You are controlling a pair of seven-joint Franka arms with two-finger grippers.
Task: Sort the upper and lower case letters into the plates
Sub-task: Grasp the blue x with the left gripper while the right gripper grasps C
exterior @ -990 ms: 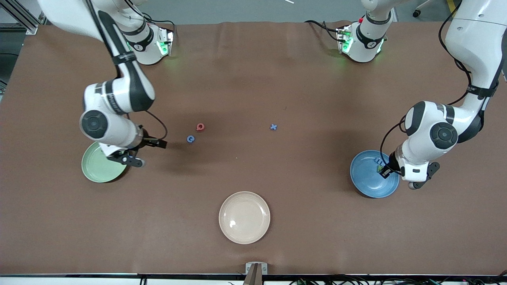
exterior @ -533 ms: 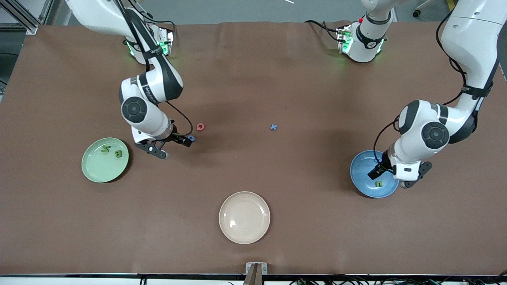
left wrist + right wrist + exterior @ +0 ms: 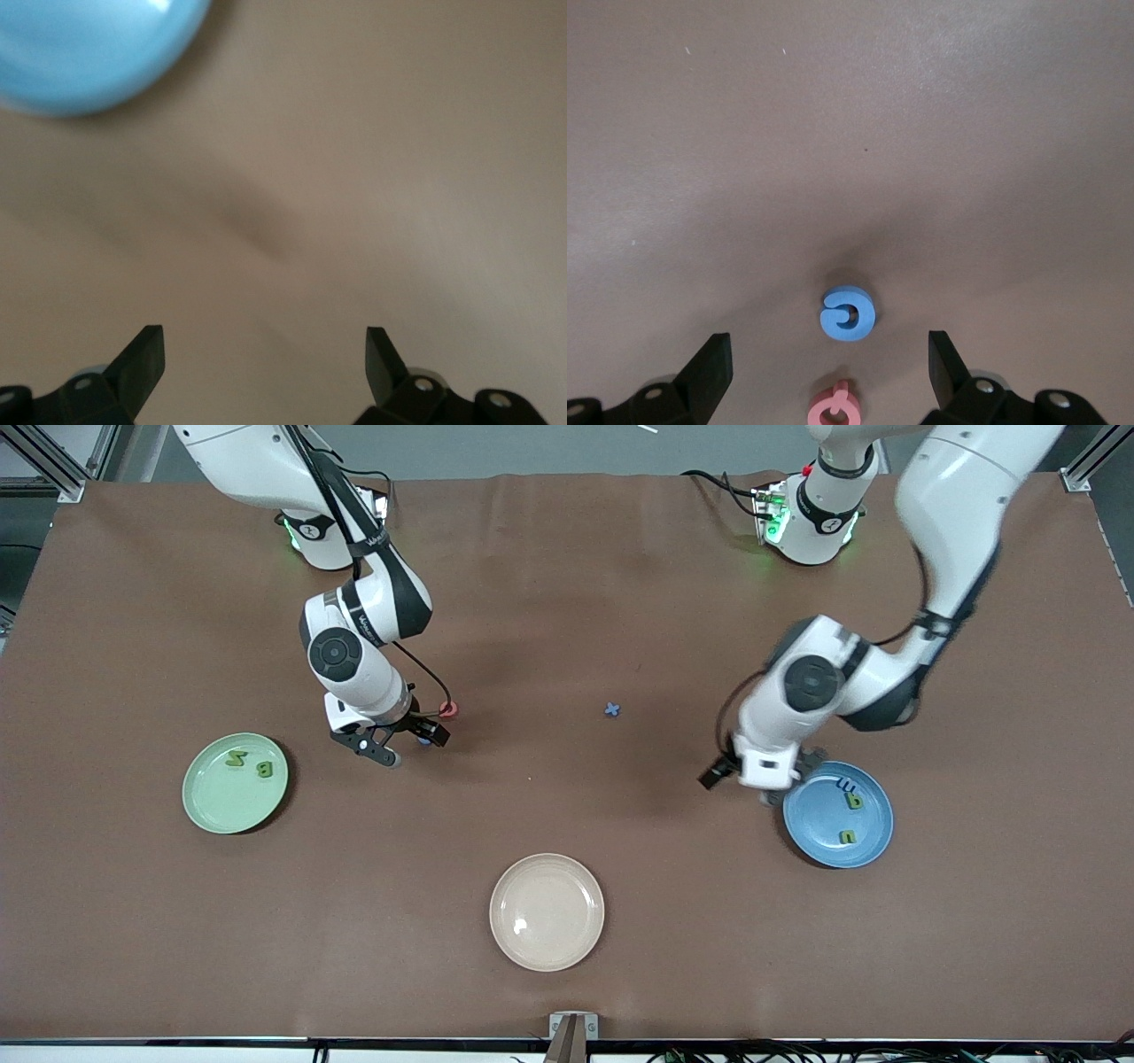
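The light green plate [image 3: 213, 802] lies toward the right arm's end of the table and holds two green letters [image 3: 264, 770]. The blue plate [image 3: 824, 824] lies toward the left arm's end, with three letters [image 3: 848, 836] in it. My right gripper [image 3: 403, 744] hangs open over a blue letter G [image 3: 848, 313], with a red letter Q [image 3: 449, 708] beside it. In the right wrist view, both letters lie between the open fingers [image 3: 713, 367]. A small blue x [image 3: 612, 709] lies mid-table. My left gripper [image 3: 742, 781] is open and empty over bare table beside the blue plate [image 3: 89, 44].
A beige plate [image 3: 547, 948] with nothing in it sits nearer the front camera, mid-table. The brown table mat spreads between the three plates. Both arm bases stand along the table's edge farthest from the front camera.
My right arm moved from beside the green plate to over the blue G and red Q. My left gripper opened, left a green letter in the blue plate, and moved toward mid-table.
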